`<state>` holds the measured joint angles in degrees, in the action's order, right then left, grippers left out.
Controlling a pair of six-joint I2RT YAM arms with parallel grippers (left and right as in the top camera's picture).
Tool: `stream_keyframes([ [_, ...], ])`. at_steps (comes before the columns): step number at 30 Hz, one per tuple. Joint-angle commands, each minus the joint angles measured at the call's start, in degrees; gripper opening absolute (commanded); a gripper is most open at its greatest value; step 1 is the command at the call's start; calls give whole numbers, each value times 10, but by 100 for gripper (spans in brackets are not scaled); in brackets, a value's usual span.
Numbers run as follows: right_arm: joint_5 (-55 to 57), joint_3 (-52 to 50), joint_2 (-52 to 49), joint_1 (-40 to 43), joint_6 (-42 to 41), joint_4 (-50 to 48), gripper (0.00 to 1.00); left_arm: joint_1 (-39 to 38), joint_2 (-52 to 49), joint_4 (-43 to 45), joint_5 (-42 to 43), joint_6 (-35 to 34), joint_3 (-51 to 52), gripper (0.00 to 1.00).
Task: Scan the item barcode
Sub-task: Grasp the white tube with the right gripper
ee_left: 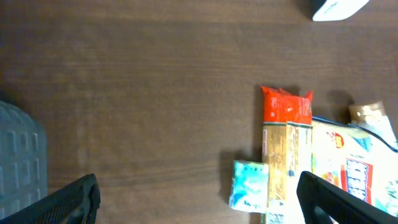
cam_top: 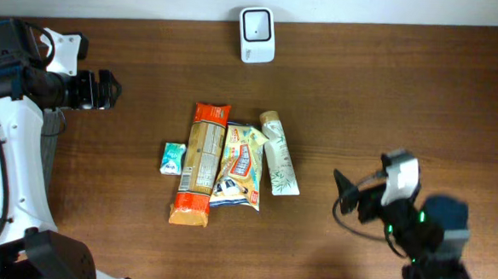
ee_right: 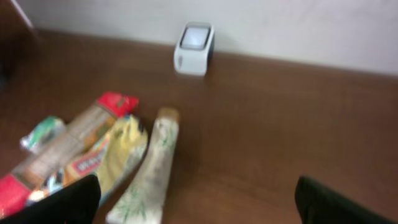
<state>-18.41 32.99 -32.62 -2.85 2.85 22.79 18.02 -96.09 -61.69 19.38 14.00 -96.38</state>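
White scanner (cam_top: 257, 35) stands behind the packets (cam_top: 204, 158); left gripper (cam_top: 113, 90) and right gripper (cam_top: 338, 194), either side of it, gape wide, empty.

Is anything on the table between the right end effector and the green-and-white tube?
Nothing visible: only bare table lies between the open right end effector and the tube, the item nearest it.

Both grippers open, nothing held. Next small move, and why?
Probably move the right gripper over the tube to grasp it: the tube is the item nearest it, at the row's end, and nothing is at the scanner yet.
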Motion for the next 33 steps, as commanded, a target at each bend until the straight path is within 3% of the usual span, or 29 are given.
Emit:
stream_keyframes([
  [1, -23, 160, -180, -9, 14, 95, 98, 0, 2, -1, 8, 11, -3, 99],
  [3, -11, 242, -277, -45, 15, 153, 98, 0, 2, -1, 8, 11, -3, 99],
  [5, 58, 326, -407, -133, 14, 215, 98, 0, 2, -1, 8, 11, -3, 99],
  [8, 110, 351, -508, -211, 14, 223, 98, 0, 2, -1, 8, 11, -3, 99],
  [9, 67, 351, -545, -223, 8, 206, 98, 0, 2, -1, 8, 11, -3, 99],
  [12, 30, 351, -588, -224, 17, 203, 99, 0, 2, -1, 8, 11, -3, 99],
  [13, 42, 351, -602, -231, 38, 203, 88, 0, 2, -1, 8, 11, -3, 99],
  [15, 136, 351, -624, -263, 40, 205, 83, 0, 2, -1, 8, 11, -3, 99],
  [18, 309, 351, -674, -342, 40, 205, 84, 0, 2, -1, 8, 11, -3, 99],
  [20, 346, 351, -704, -361, 40, 200, 91, 0, 2, -1, 8, 11, -3, 99],
  [25, 414, 351, -774, -372, 40, 170, 90, 0, 2, -1, 8, 11, -3, 99],
  [28, 444, 351, -780, -372, 40, 153, 57, 0, 2, -1, 8, 11, -3, 99],
  [29, 444, 351, -780, -372, 40, 153, 34, 0, 2, -1, 8, 11, -3, 99],
  [31, 444, 351, -780, -373, 39, 155, 4, 0, 2, -1, 8, 11, -3, 99],
  [33, 443, 356, -780, -373, 23, 158, 4, 0, 2, -1, 8, 11, -3, 99],
])
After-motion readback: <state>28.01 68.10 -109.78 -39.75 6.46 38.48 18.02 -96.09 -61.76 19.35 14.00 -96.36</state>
